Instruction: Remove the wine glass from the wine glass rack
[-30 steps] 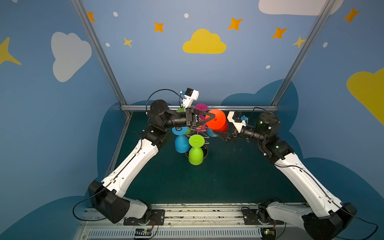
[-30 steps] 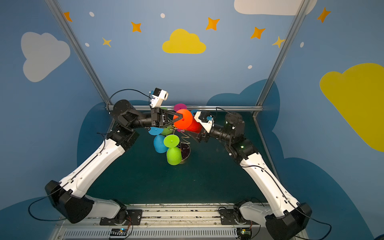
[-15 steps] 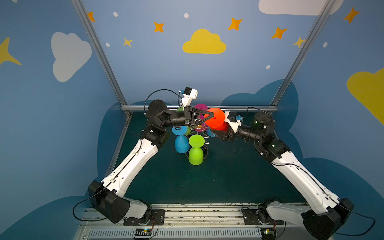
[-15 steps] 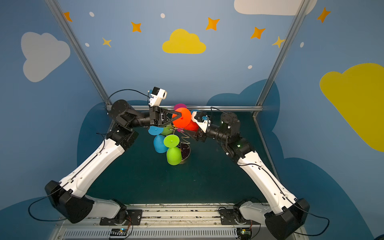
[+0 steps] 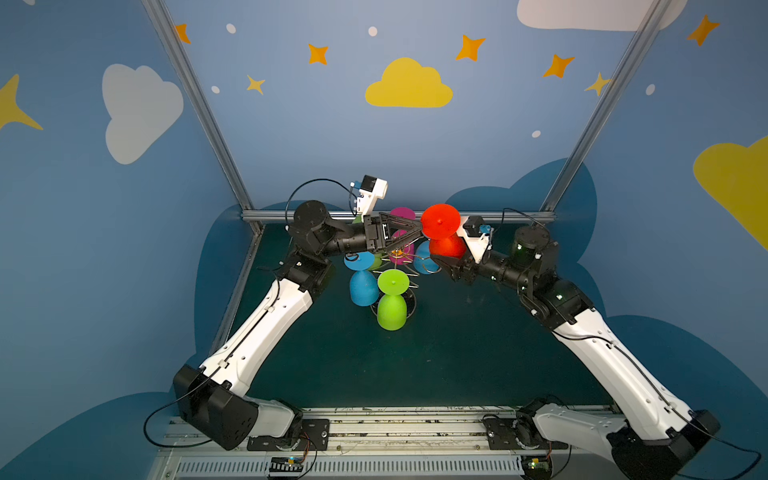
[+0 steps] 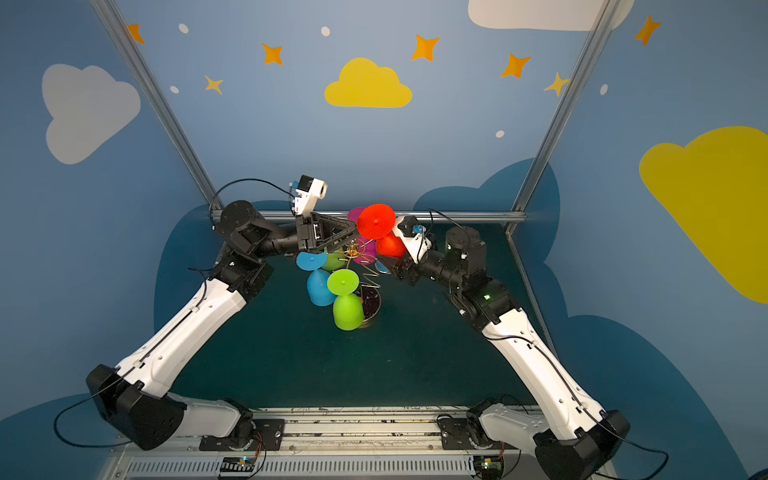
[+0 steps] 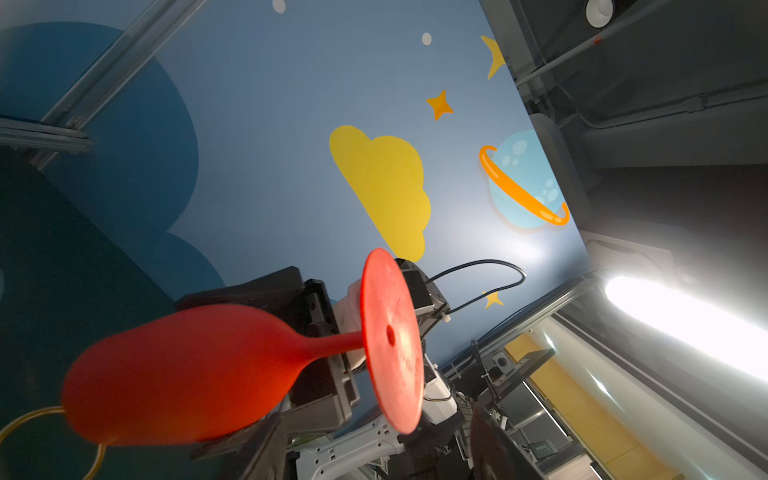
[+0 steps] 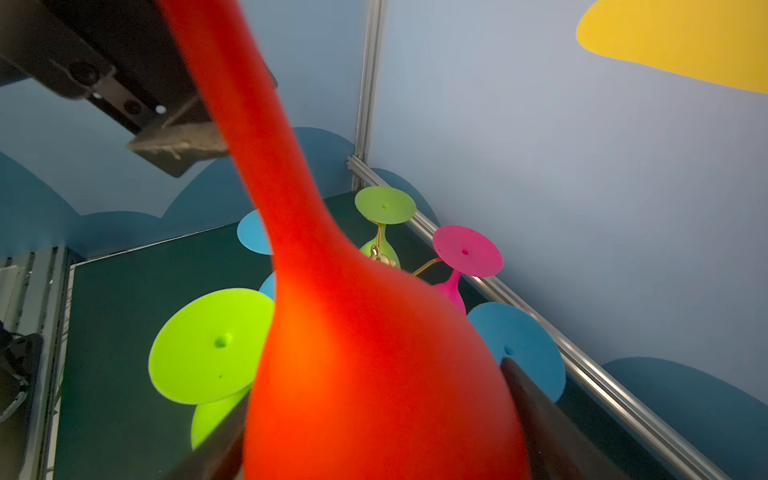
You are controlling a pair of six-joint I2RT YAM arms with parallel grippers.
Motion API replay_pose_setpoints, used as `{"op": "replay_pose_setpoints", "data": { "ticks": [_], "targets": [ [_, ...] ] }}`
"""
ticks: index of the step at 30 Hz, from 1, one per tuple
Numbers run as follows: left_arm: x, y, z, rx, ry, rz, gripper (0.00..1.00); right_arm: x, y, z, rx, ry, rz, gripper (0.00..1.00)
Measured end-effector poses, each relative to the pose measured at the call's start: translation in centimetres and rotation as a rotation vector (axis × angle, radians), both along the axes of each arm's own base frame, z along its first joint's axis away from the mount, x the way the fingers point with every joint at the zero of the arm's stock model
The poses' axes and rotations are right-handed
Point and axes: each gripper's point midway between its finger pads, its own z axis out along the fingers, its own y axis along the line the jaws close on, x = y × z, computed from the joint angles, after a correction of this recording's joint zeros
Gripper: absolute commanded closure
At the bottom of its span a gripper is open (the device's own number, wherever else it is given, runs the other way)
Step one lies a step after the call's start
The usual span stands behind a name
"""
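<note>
Left gripper (image 5: 417, 232) opened since last look, now wide beside stem. Right gripper (image 8: 380, 428) clamps bowl of red wine glass (image 5: 440, 222), foot up, just above rack (image 6: 371, 303). Handover step. Next I back left away, lower glass to table (image 5: 457, 353).

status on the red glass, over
Right gripper shut on red glass bowl, foot up. Left gripper open beside the foot. Glass clear of the rack. A blue glass hangs close by the bowl.
</note>
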Motion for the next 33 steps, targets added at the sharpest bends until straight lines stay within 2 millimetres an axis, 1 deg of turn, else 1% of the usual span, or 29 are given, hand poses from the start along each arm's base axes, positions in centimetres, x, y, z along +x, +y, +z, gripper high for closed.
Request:
{"op": "replay_pose_setpoints", "data": {
  "ticks": [4, 7, 9, 12, 14, 16, 20, 23, 28, 33],
  "targets": [
    [1.3, 0.3, -1.2, 0.039, -0.038, 0.074, 0.26, -0.6, -1.6, 0.5, -0.012, 0.063, -0.07, 0.79],
    [2.1, 0.4, -1.7, 0.096, -0.128, 0.149, 0.26, -1.0, -2.8, 1.1, -0.021, 0.112, -0.125, 0.82],
    [2.3, 0.4, -1.8, 0.14, -0.231, 0.211, 0.28, -1.3, -3.6, 1.5, -0.027, 0.145, -0.16, 0.83],
    [2.4, 1.0, -1.5, 0.2, -0.424, 0.326, 0.35, -1.8, -4.6, 1.8, -0.04, 0.196, -0.205, 0.86],
    [2.5, 1.7, -1.7, 0.237, -0.558, 0.422, 0.36, -1.9, -5.0, 1.7, -0.049, 0.23, -0.226, 0.87],
    [2.7, 2.4, -2.5, 0.285, -0.679, 0.503, 0.36, -2.0, -5.3, 1.2, -0.068, 0.266, -0.245, 0.88],
    [4.2, 2.5, -4.0, 0.387, -0.853, 0.591, 0.36, -2.0, -5.5, 0.1, -0.11, 0.338, -0.263, 0.9],
    [5.0, 2.0, -4.5, 0.429, -0.965, 0.618, 0.36, -1.9, -5.4, -0.4, -0.13, 0.373, -0.267, 0.92],
    [5.2, 1.1, -4.0, 0.44, -1.123, 0.633, 0.38, -1.5, -5.1, -1.1, -0.158, 0.419, -0.27, 0.93],
    [5.3, 0.4, -3.7, 0.432, -1.219, 0.637, 0.43, -1.4, -4.4, -2.3, -0.189, 0.455, -0.256, 0.95]
  ]
}}
